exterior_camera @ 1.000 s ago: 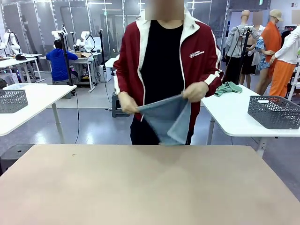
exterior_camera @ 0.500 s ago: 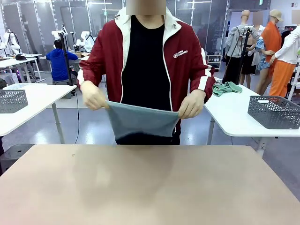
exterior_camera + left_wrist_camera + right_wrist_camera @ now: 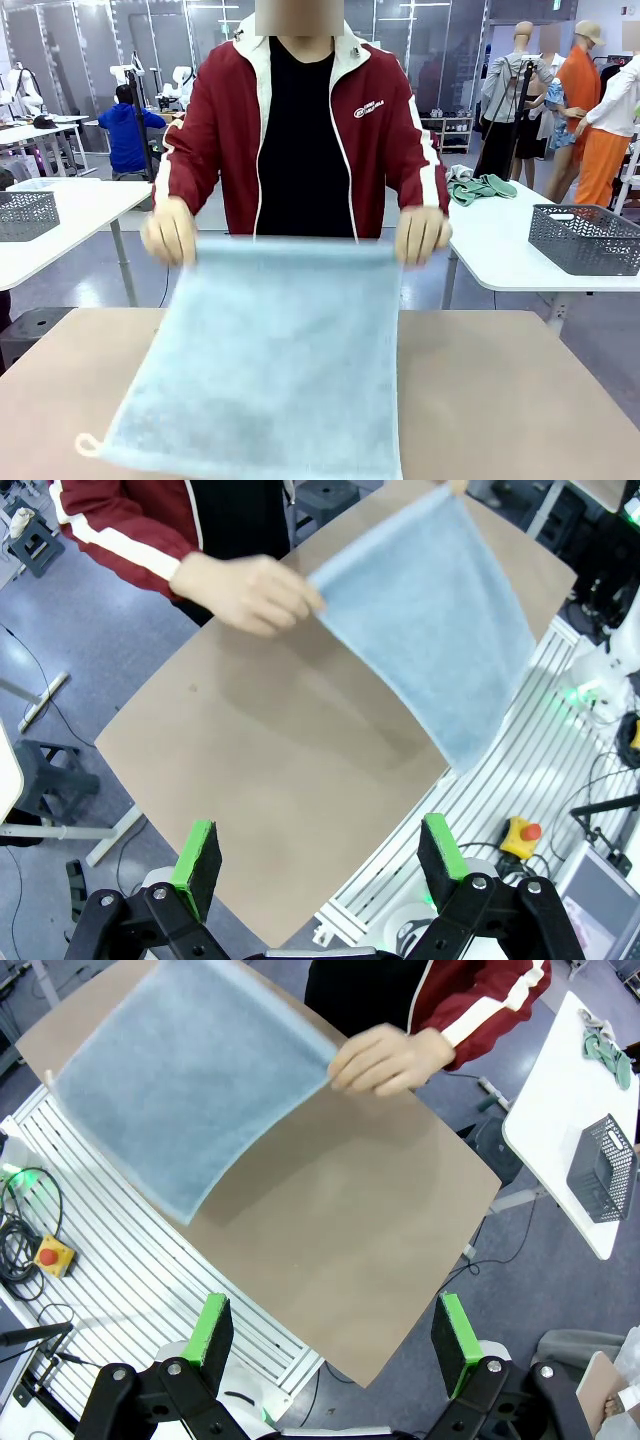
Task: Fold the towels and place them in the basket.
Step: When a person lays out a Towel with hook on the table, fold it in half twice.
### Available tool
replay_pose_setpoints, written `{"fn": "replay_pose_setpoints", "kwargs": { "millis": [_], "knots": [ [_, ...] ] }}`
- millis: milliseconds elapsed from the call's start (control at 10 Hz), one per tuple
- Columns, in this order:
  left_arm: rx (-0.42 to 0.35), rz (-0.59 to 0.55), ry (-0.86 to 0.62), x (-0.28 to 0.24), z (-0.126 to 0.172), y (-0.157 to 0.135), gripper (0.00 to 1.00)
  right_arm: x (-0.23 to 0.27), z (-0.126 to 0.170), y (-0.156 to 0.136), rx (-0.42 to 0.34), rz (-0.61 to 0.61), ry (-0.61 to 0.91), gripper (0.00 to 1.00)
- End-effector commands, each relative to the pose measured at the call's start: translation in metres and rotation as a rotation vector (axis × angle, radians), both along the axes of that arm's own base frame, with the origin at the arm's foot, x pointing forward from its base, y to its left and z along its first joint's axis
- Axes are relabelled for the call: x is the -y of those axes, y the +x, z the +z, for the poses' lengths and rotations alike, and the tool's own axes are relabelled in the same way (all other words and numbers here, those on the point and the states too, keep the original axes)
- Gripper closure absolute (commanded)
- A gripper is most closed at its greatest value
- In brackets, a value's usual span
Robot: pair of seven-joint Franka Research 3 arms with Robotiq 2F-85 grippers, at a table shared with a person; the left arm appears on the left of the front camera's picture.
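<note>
Looking from the front, I saw a person's hands [image 3: 420,232] hold the pale blue towel [image 3: 270,360] above the surface [image 3: 500,400]; wrist views, left then right, showed left jaws and right jaws wide open, empty, so waiting till it lay flat seemed wisest.

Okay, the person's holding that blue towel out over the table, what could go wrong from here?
1. The pale blue towel hangs in the air, its near edge seeming to reach the table edge on the robot's side; it may land draped over that edge or rumpled.
2. One hand and the other hand grip the far corners; the open left gripper or right gripper reaching in now might meet them.
</note>
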State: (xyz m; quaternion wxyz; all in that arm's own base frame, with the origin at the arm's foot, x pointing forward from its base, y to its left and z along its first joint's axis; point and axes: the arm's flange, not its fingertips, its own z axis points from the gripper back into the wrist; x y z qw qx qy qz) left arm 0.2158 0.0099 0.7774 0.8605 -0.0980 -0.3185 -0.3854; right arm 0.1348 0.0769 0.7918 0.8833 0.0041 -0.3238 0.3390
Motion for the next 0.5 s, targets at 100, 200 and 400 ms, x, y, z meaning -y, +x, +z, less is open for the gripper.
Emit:
{"fn": "replay_pose_setpoints", "kwargs": {
  "millis": [100, 200, 400],
  "knots": [
    [0.001, -0.006, -0.001, 0.0007, 0.0001, 0.0000, 0.00, 0.0006, -0.0001, -0.0020, 0.006, 0.000, 0.001, 0.00],
    [0.001, -0.006, -0.001, 0.0007, 0.0001, 0.0000, 0.00, 0.0006, -0.0001, -0.0020, 0.006, 0.000, 0.001, 0.00],
    [0.001, -0.006, -0.001, 0.0007, 0.0001, 0.0000, 0.00, 0.0006, -0.0001, -0.0020, 0.006, 0.000, 0.001, 0.00]
  ]
}}
